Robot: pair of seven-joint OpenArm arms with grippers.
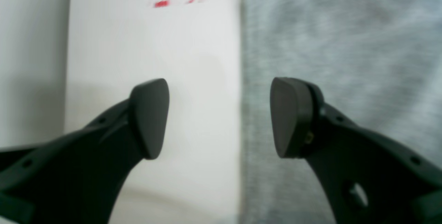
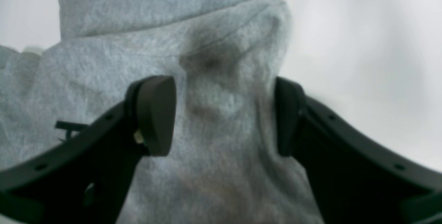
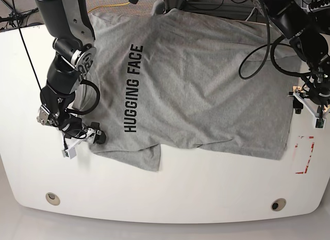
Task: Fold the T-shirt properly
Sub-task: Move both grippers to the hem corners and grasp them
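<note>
The heather-grey T-shirt [image 3: 196,80] lies spread on the white table [image 3: 170,188], with black "HUGGING FACE" lettering [image 3: 134,90] running vertically. My right gripper [image 3: 97,138] is at the shirt's near left sleeve. In the right wrist view it [image 2: 224,117] is open, jaws straddling a raised ridge of grey fabric [image 2: 221,89]. My left gripper [image 3: 307,105] hovers at the shirt's right edge. In the left wrist view it [image 1: 219,118] is open and empty, one finger over bare table, the other over the shirt [image 1: 338,44].
Red tape marks [image 3: 304,155] lie on the table near the right edge and also show in the left wrist view [image 1: 162,2]. Two round holes [image 3: 51,197] [image 3: 278,204] sit near the front edge. Cables [image 3: 258,54] hang at the back right.
</note>
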